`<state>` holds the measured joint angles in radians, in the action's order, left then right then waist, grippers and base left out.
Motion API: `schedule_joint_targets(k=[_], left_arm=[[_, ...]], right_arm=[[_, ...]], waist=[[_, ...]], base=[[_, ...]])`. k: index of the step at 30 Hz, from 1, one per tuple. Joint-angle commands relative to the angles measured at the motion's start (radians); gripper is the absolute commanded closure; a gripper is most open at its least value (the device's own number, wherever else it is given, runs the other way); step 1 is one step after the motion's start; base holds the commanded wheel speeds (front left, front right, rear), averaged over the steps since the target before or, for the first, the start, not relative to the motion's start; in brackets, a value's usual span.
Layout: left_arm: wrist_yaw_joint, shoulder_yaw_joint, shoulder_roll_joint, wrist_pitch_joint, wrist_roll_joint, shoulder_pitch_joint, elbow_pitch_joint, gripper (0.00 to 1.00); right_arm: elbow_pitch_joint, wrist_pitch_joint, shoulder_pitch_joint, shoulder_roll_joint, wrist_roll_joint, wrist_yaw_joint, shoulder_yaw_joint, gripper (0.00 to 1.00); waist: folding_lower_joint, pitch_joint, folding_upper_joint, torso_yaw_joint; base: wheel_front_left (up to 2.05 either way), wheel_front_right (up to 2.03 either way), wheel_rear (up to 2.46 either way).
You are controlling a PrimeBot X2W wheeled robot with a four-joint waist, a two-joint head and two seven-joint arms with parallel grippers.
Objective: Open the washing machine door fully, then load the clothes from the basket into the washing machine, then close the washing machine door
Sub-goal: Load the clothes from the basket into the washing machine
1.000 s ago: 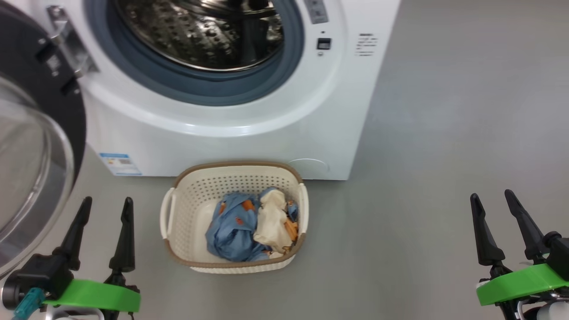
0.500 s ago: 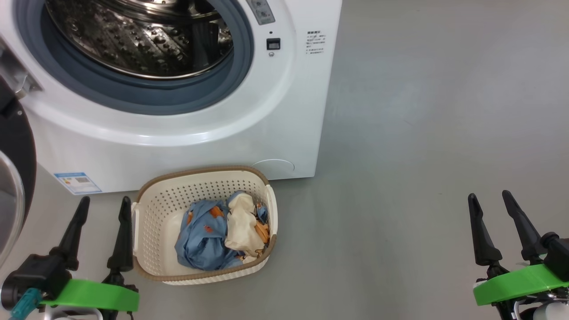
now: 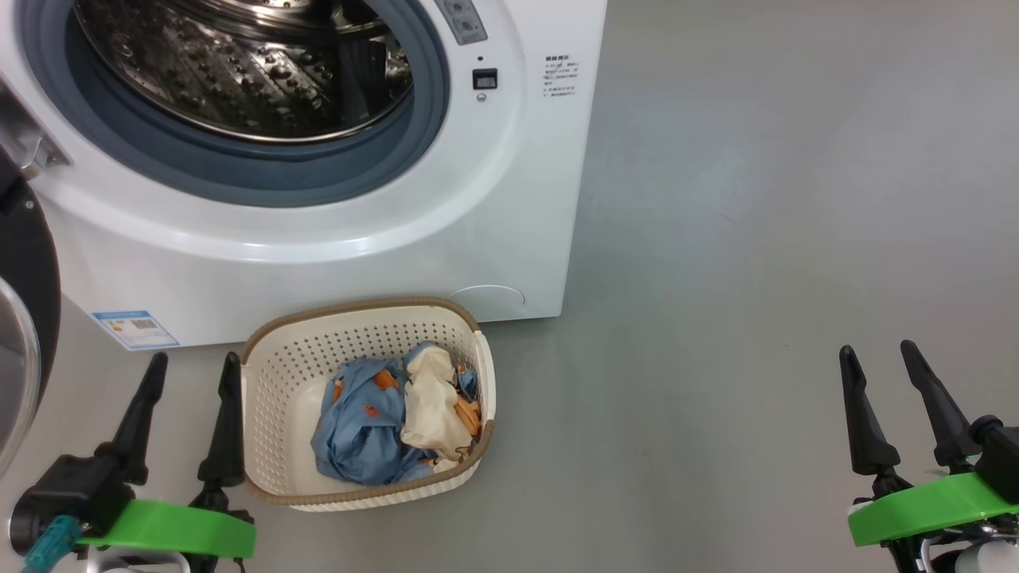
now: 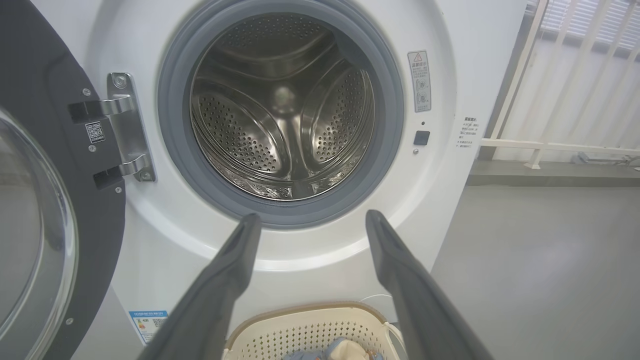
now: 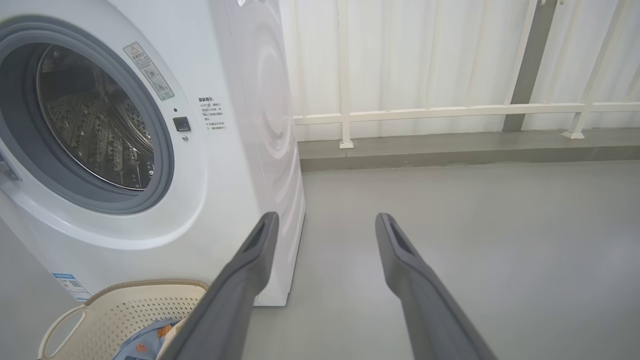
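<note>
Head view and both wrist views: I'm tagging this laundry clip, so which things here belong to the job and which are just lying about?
Job: washing machine; washing machine door, swung open; basket; clothes in it.
Just there: white railing; grey floor.

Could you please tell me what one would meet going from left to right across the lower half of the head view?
door → left gripper, open → basket → bare grey floor → right gripper, open.
</note>
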<state>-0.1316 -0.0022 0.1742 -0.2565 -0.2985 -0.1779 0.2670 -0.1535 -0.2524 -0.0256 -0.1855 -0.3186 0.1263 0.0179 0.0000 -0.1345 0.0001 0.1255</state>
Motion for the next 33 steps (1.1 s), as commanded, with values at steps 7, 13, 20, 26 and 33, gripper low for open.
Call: schedule_joint_targets(k=[7,13,20,26,33], left_arm=[[0.001,0.022,0.043,-0.005,-0.012,-0.010,-0.027,0.00],[0.001,0.018,0.043,-0.005,-0.007,-0.020,-0.024,0.00],[0.001,0.005,0.034,-0.005,-0.005,-0.022,-0.026,0.00],[0.001,0.000,0.018,-0.005,-0.006,-0.021,-0.009,0.00],[0.001,-0.036,0.000,-0.005,-0.008,-0.015,0.043,0.00]], right_arm=[[0.028,-0.009,-0.009,-0.010,-0.006,0.004,-0.010,0.00],[0.027,-0.009,-0.014,-0.005,-0.007,0.004,-0.010,0.00],[0.026,-0.009,-0.015,-0.001,-0.009,0.004,-0.008,0.00],[0.027,-0.009,-0.015,0.002,-0.009,0.004,-0.007,0.00],[0.026,-0.009,-0.020,0.006,-0.009,0.004,-0.011,0.00]], waist=[[0.0000,-0.009,-0.0001,0.001],[0.0000,-0.015,-0.0001,0.005],[0.0000,-0.019,-0.0001,0.008],[0.0000,-0.022,-0.0001,0.006],[0.0000,-0.026,-0.0001,0.004]], base=[[0.63,-1.42,0.79],[1.11,-1.75,0.64],[0.61,-0.63,0.02],[0.01,-0.01,0.00],[0.00,0.00,0.00]])
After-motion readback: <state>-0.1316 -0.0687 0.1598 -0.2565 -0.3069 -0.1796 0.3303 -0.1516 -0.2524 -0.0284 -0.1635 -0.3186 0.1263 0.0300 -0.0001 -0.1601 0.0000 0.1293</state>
